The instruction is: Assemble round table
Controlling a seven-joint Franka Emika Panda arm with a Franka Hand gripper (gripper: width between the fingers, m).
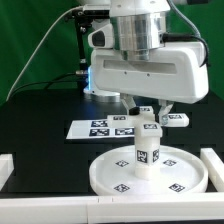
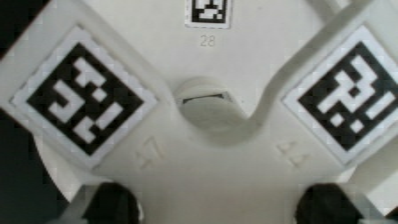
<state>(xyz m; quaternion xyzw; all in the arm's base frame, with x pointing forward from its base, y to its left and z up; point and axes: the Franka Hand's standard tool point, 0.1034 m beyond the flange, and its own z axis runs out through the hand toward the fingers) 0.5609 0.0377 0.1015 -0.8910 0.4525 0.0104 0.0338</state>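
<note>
The large round disc (image 1: 110,178) lies flat on the black table near the front. The short cylinder leg (image 1: 147,155) stands upright on its central hub. The cross-shaped base (image 1: 172,118) sits on top of the leg, one tagged arm sticking out to the exterior view's right. My gripper (image 1: 147,108) reaches straight down onto it. In the wrist view the base (image 2: 210,50) fills the picture, with two tagged arms and a round centre boss. My gripper (image 2: 226,200) has a white arm of the base between its dark fingers (image 2: 111,200), which press on both its sides.
The marker board (image 1: 105,128) lies flat behind the disc. White raised rails stand at the front left (image 1: 6,165) and at the right (image 1: 212,165) of the table. A green curtain hangs behind.
</note>
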